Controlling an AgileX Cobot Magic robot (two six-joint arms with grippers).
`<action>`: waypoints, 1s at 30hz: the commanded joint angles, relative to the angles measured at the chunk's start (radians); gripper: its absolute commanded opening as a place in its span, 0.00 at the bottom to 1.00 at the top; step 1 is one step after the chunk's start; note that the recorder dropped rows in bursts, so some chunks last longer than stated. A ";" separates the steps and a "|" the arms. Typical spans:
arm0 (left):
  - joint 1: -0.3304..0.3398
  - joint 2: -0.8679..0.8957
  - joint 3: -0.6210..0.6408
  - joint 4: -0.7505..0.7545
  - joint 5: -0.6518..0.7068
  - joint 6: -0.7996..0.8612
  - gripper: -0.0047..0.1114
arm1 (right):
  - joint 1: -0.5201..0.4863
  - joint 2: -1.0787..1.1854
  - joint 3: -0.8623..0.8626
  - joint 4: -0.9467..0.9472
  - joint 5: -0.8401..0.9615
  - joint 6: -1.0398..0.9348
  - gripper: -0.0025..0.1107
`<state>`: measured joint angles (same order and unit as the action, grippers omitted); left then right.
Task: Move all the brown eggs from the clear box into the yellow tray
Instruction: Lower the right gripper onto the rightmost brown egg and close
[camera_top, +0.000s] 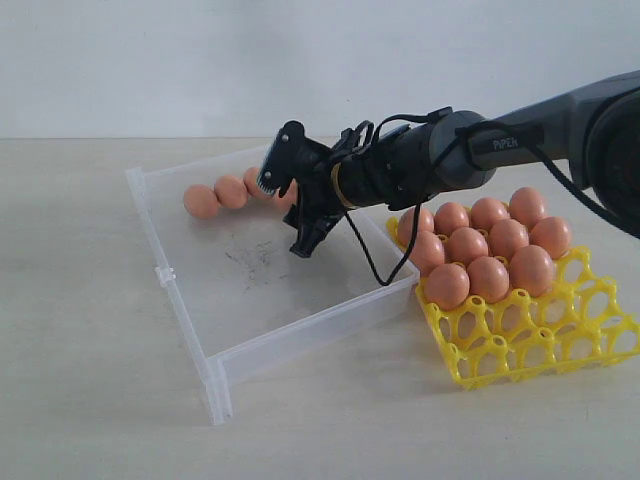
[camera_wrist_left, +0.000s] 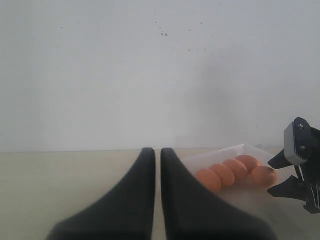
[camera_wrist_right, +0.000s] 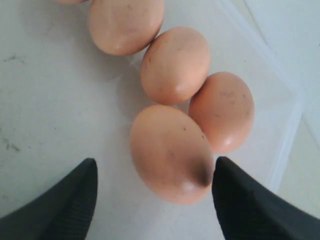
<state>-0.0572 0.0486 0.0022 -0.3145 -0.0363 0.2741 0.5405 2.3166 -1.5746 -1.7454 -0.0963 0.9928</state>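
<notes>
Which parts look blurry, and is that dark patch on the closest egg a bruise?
Left wrist view: the left gripper looms soft and out of focus. Right wrist view: fairly sharp; the patch on the nearest egg looks like shadow cast by the right gripper, probably no bruise.

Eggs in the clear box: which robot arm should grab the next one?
The right arm: the right pincer is open just above the eggs in the clear box. The left pincer is shut and farther away.
</notes>
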 joint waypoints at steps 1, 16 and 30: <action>-0.003 0.004 -0.002 -0.005 -0.016 0.005 0.07 | 0.000 -0.001 -0.004 0.001 0.010 -0.033 0.49; -0.003 0.004 -0.002 -0.005 -0.016 0.005 0.07 | 0.008 -0.001 -0.004 0.001 0.014 -0.219 0.42; -0.003 0.004 -0.002 -0.005 -0.016 0.005 0.07 | 0.041 -0.001 -0.015 0.001 0.085 -0.372 0.57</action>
<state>-0.0572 0.0486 0.0022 -0.3145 -0.0363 0.2741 0.5782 2.3166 -1.5812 -1.7454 0.0271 0.6522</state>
